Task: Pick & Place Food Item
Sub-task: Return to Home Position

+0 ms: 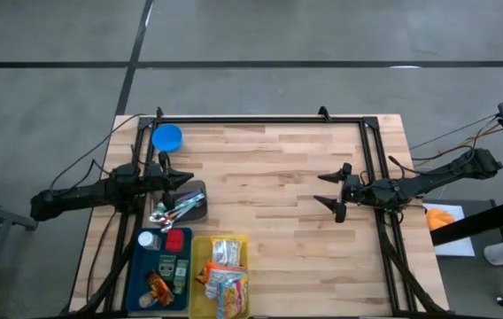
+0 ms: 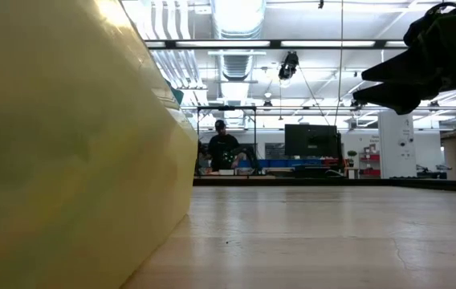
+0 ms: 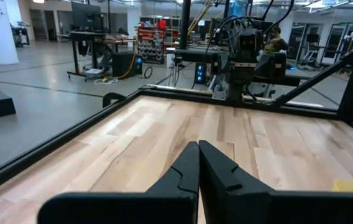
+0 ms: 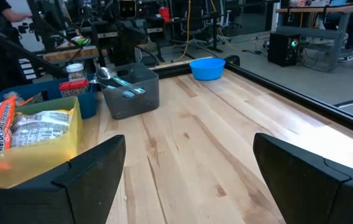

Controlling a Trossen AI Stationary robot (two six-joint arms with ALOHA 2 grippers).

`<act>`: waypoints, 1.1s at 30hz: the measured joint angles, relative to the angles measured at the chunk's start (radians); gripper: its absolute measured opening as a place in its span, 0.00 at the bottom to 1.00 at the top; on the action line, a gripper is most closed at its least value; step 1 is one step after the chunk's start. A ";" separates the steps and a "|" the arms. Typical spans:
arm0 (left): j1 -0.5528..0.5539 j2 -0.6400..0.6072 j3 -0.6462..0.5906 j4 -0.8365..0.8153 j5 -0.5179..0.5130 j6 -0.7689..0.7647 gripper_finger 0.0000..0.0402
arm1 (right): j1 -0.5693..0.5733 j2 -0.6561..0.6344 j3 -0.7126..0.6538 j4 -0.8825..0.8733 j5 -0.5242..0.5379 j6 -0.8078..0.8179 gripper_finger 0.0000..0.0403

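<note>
Left gripper [image 3: 197, 149]: fingers pressed together, holding nothing, hovering at the far edge of the gray bin [image 4: 133, 99]. Right gripper [image 4: 189, 140]: spread wide, holding nothing, above bare table [image 1: 269, 159] on the right side. Spoons [image 4: 111, 76] lie in the gray bin. Bottles [image 4: 74, 74] stand in the blue bin [image 4: 89, 102] and snack packets [image 4: 21, 124] lie in the yellow bin [image 4: 40, 157], both bins near-left. Blue bowl [image 4: 207, 68] sits far-left.

Bowl [image 1: 166, 136] at corner of table [image 1: 278, 204], spoon bin [image 1: 195, 189] near it, bottle bin [image 1: 136, 266] left of snack bin [image 1: 197, 303]
</note>
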 joint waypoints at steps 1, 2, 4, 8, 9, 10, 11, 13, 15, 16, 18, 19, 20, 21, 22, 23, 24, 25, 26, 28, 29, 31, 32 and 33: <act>0.000 0.000 0.000 0.000 0.000 0.000 0.00 | 0.000 0.000 0.000 0.000 0.000 0.000 0.87; 0.000 0.000 0.000 0.000 0.000 0.000 0.00 | 0.000 0.000 0.000 0.000 0.000 0.000 0.87; 0.000 0.000 0.000 0.000 0.000 0.000 0.00 | 0.000 0.000 0.000 0.000 0.000 0.000 0.87; 0.000 0.000 0.000 0.000 0.000 0.000 0.01 | 0.000 0.000 0.000 0.000 0.000 0.000 0.87; 0.000 0.000 0.000 0.000 0.000 0.000 0.01 | 0.000 0.000 0.000 0.000 0.000 0.000 0.87; 0.000 0.000 0.000 0.000 0.000 0.000 0.01 | 0.000 0.000 0.000 0.000 0.000 0.000 0.87; 0.000 0.000 0.000 0.000 0.000 0.000 0.01 | 0.000 0.000 0.000 0.000 0.000 0.000 0.87; 0.000 0.000 0.000 0.000 0.000 0.000 0.01 | 0.000 0.000 0.000 0.000 0.000 0.000 0.87; 0.000 0.000 0.000 0.000 0.000 0.000 0.01 | 0.000 0.000 0.000 0.000 0.000 0.000 0.87; 0.000 0.000 0.000 0.000 0.000 0.000 0.01 | 0.000 0.000 0.000 0.000 0.000 0.000 0.87; 0.000 0.000 0.000 0.000 0.000 0.000 0.01 | 0.000 0.000 0.000 0.000 0.000 0.000 0.87; 0.000 0.000 0.000 0.000 0.000 0.000 0.01 | 0.000 0.000 0.000 0.000 0.000 0.000 0.87; 0.000 0.000 0.000 0.000 0.000 0.000 0.01 | 0.000 0.000 0.000 0.000 0.000 0.000 0.87; 0.000 0.000 0.000 0.000 0.000 0.000 0.01 | 0.000 0.000 0.000 0.000 0.000 0.000 0.87; 0.000 0.000 0.000 0.000 0.000 0.000 0.01 | 0.000 0.000 0.000 0.000 0.000 0.000 0.87; 0.000 0.000 0.000 0.000 0.000 0.000 0.01 | 0.000 0.000 0.000 0.000 0.000 0.000 0.87; 0.000 0.000 0.000 0.000 0.000 0.000 0.01 | 0.000 0.000 0.000 0.000 0.000 0.000 0.87; 0.000 0.000 0.000 0.000 0.000 0.000 0.01 | 0.000 0.000 0.000 0.000 0.000 0.000 0.87; 0.000 0.000 0.000 0.000 0.000 0.000 0.01 | 0.000 0.000 0.000 0.000 0.000 0.000 0.87; 0.000 0.000 0.000 0.000 0.000 0.000 0.01 | 0.000 0.000 0.000 0.000 0.000 0.000 0.87; 0.000 0.000 0.000 0.000 0.000 0.000 0.01 | 0.000 0.000 0.000 0.000 0.000 0.000 0.87; 0.000 0.000 0.000 0.000 0.000 0.000 0.01 | 0.000 0.000 0.000 0.000 0.000 0.000 0.87; 0.000 0.000 0.000 0.000 0.000 0.000 0.01 | 0.000 0.000 0.000 0.001 0.000 0.005 0.87; 0.000 0.000 0.000 0.000 0.000 0.000 0.01 | 0.000 0.000 0.000 0.000 0.000 0.026 0.87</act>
